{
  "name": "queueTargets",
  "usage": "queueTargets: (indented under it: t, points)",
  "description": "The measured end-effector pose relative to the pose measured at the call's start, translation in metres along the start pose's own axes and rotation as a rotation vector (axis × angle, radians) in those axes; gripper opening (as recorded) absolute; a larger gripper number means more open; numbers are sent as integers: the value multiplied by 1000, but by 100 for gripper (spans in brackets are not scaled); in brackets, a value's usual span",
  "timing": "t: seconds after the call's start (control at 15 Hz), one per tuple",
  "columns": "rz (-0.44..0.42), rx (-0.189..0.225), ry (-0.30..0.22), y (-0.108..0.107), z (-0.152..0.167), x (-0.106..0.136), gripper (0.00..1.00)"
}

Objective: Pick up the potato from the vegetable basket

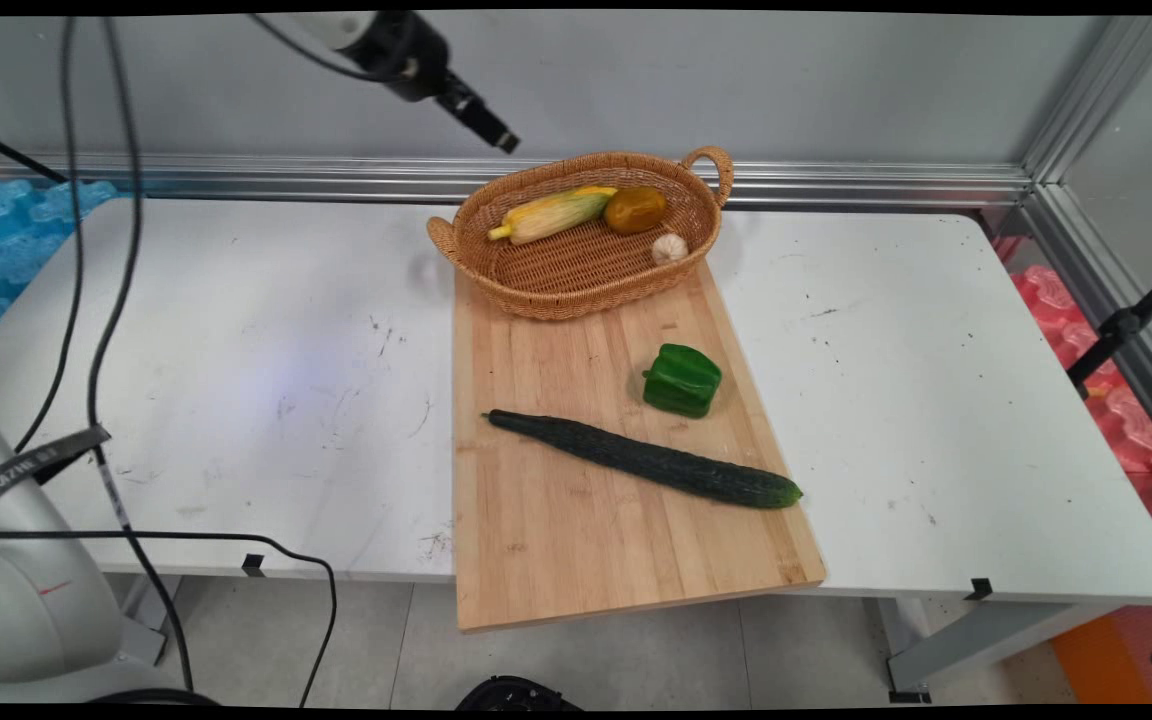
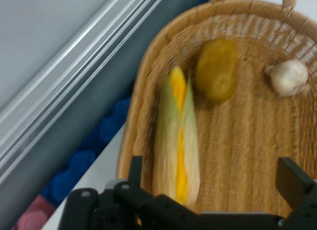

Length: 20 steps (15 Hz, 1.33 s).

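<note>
- Overhead, the black gripper (image 1: 501,140) (image 2: 214,175) hangs in the air above the far-left rim of the wicker basket (image 1: 576,298) (image 2: 143,91), touching nothing.
- Its two fingers stand wide apart in the hand view, and nothing is held between them.
- The nearest thing is the corn cob (image 1: 551,213) (image 2: 177,141), which lies in its pale husk on the basket floor along the far wall.
- In the main view the cob's long axis runs from lower left to upper right. Its narrow yellow tip points to the basket's left end, and its other end lies just beside a yellow-brown rounded vegetable (image 1: 635,209) (image 2: 216,69).
- In the hand view the cob runs up the picture from between the fingers, closer to the left one, so the fingers' gap lies across its length.
- A garlic bulb (image 1: 669,247) (image 2: 289,76) sits apart from both, near the basket's right end.
- The basket rests on the far end of a wooden cutting board (image 1: 576,540), which lies on the white table (image 1: 236,350) and overhangs its near edge.
- A green bell pepper (image 1: 683,380) and a long cucumber (image 1: 641,460) lie on the board, the cucumber slanting across it just nearer than the pepper.
</note>
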Motion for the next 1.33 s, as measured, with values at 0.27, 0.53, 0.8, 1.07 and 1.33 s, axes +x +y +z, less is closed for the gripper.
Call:
queueTargets:
  t: [0.27, 0.53, 0.8, 1.07, 1.33]
  points:
    - [54, -13, -3, 11, 37, 32, 100]
    - [92, -27, -15, 23, 76, 57, 100]
    - [117, -34, -37, 33, 115, 74, 100]
    - [137, -39, -75, 41, 159, 87, 100]
    - [152, -40, -123, 43, 197, 91, 100]
